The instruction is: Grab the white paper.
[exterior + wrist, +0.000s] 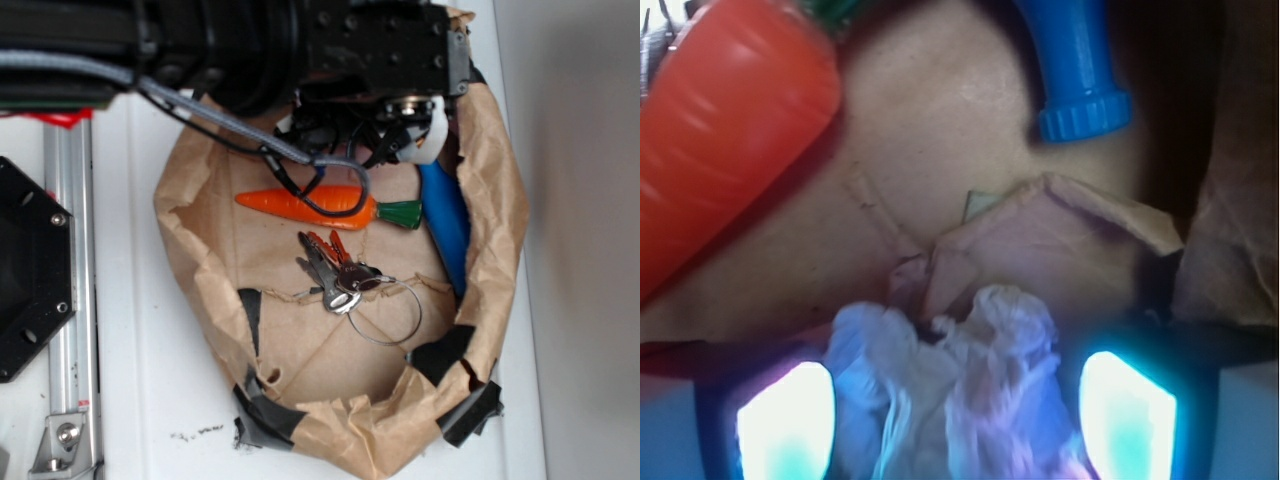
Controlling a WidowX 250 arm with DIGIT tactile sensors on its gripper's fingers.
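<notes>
Paper [960,390], white and crumpled, lies right between the gripper's [958,420] two spread fingers [785,420], below the carrot [725,130], not yet squeezed.

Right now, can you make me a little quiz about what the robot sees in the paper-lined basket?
1. True or false: the crumpled white tissue paper sits between the gripper fingers in the wrist view.
2. Which thing lies closest to the bunch of metal keys with red tags? A) the orange toy carrot with a green top B) the blue plastic bottle C) the black tape patch
3. Fill in: the thin wire ring is attached to the ____.

Key: 1 true. 2 A. 3 keys.
</notes>
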